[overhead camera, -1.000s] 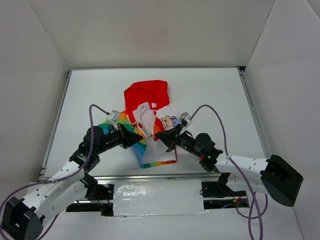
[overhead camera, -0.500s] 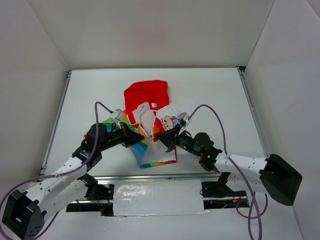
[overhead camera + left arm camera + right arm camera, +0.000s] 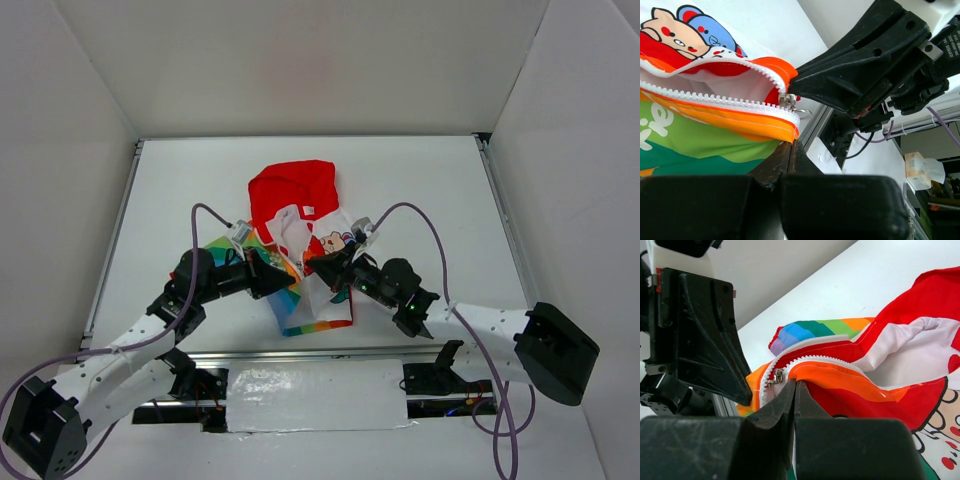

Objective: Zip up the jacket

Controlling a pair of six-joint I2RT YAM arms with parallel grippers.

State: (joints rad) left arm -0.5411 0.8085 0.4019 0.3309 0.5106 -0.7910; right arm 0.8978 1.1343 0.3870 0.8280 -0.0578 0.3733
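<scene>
Centrally on the white table (image 3: 430, 190), the jacket (image 3: 300, 215); red hood (image 3: 292, 185) at the far end, hem nearest the arm bases; rainbow-striped panel (image 3: 300, 322) on the left arm's side, cartoon-animal panel (image 3: 336, 243) on the right arm's side; front opening unzipped and gaping between the two. At the lower part of that opening, left gripper (image 3: 284, 276) reaching in from the left and right gripper (image 3: 313, 266) from the right, tips close together over the fabric.

Left wrist view: fingers pressed together, nipping the orange lower edge of the striped panel just below the zipper teeth (image 3: 715, 99); metal slider (image 3: 786, 100) immediately above the fingertips, at the end of the two white tooth rows; black tip of the right gripper just beside the slider, contact not discernible.

Right wrist view: fingers likewise pressed together, pinching a fold of orange fabric directly under the curved tooth row; slider just left of the fingertips, apart from them; black body of the left gripper close beside it, at the orange hem corner; tooth rows separated along the whole visible length.
</scene>
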